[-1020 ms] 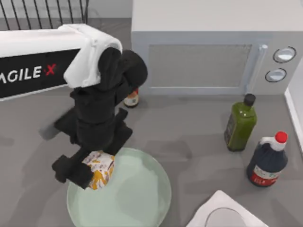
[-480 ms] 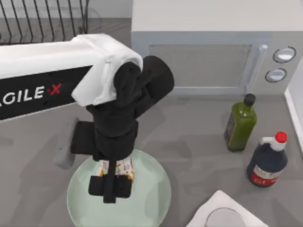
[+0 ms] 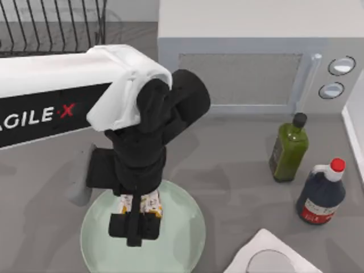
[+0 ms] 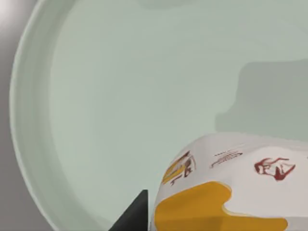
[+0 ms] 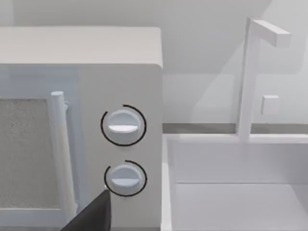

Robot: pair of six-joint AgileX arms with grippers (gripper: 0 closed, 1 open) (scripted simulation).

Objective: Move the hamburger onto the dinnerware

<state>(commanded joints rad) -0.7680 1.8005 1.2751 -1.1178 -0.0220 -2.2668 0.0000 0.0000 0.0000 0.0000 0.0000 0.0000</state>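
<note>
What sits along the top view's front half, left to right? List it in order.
Mint-green plate with the wrapped hamburger under the left pincer → green bottle → dark red-capped bottle.

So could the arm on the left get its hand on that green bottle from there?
Probably not right now: the left hand is over the plate holding the hamburger. The path across the table to the green bottle looks free otherwise.

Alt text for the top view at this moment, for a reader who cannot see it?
The left end effector holds the hamburger over the mint-green plate at the table's front. Behind stand a microwave and a dish rack; to the right, a green bottle and a dark red-capped bottle.
</note>
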